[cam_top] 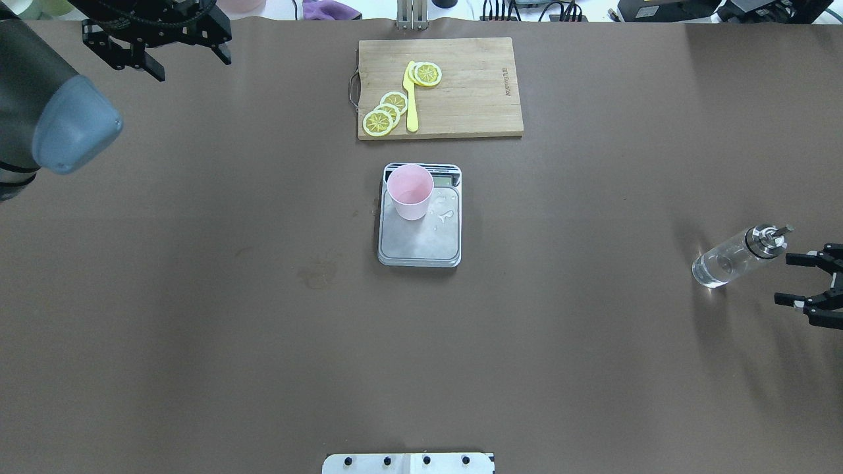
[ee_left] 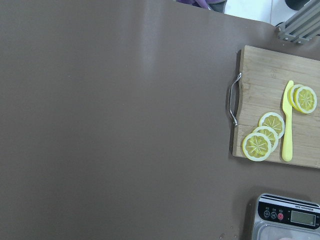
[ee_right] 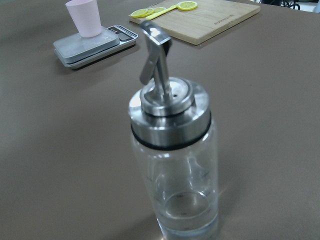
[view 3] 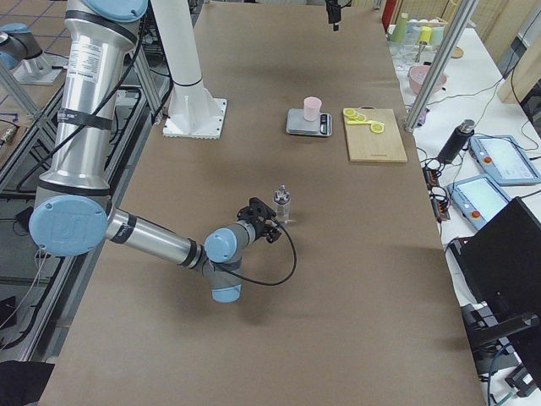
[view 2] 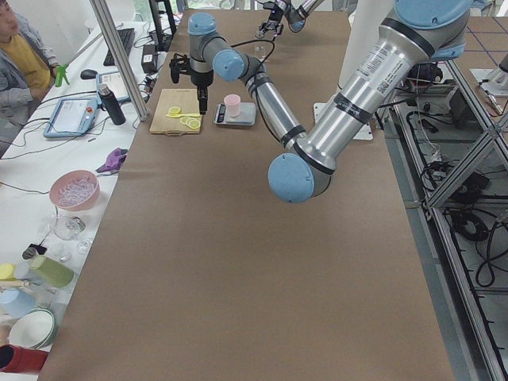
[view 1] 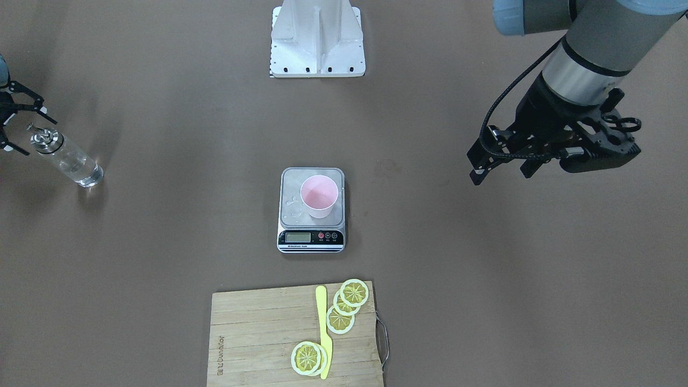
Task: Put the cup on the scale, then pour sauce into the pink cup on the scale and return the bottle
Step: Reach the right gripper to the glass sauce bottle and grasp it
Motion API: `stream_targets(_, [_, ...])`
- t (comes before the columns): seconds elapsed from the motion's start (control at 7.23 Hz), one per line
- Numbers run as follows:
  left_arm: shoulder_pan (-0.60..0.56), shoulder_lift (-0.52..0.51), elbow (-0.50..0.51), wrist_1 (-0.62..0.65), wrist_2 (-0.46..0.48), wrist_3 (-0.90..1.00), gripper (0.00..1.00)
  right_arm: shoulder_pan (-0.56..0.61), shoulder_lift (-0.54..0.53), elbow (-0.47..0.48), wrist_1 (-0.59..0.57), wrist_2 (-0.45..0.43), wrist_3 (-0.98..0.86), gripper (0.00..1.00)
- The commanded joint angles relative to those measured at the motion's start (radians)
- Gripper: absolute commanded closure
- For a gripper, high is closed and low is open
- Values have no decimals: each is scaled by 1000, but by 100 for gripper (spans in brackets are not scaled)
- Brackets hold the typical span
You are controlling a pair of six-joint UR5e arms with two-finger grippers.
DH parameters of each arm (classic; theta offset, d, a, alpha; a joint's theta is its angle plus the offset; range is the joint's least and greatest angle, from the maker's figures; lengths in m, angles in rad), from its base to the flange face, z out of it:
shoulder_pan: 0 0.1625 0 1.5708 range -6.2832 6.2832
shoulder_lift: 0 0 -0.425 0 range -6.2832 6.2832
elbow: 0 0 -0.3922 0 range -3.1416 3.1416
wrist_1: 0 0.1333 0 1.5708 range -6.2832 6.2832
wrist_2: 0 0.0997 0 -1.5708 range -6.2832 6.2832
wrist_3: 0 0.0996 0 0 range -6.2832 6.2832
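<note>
The cup (view 1: 319, 196) is seen upright on the scale (view 1: 312, 237), in the middle of the front-facing view and toward the upper right of the steel platform, so that the display strip is left unobstructed and anything poured in can be weighed. A few clear droplets (cam_top: 446, 215) are seen on the platform just beside it. The pour is judged likely still to come, though the cup's contents cannot be made out.

The bottle (view 1: 67, 157) is stood upright at the left edge of that view, well apart from the scale, with only a little sauce (ee_right: 187, 210) at its bottom. It is judged to be about to be grasped by the right tool. The right tool (cam_top: 790, 280) is held near its cap, fingers spread, nothing pinched. The left tool (view 1: 500, 174) is kept high at the upper right, likewise spread and empty, clear of the scale.

The desk (view 1: 161, 242) is covered in a matt brown sheet with faint stains. A wooden cutting board (view 1: 258, 333) with lemon slices (view 1: 355, 293) and a yellow knife (view 1: 324, 333) is laid at the bottom of the frame. In the left side view, a side bench with bowls, cups and tablets is seen at the left, and a seated person in its upper left corner.
</note>
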Motion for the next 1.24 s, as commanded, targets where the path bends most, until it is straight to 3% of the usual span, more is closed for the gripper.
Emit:
stream_targets(0.0, [0, -1, 5, 0, 1, 1, 3, -47, 41, -3, 0, -82, 8, 10])
stream_targets(1.11, [-1, -2, 5, 14, 1, 10, 3, -76, 135, -59, 7, -163, 16, 10])
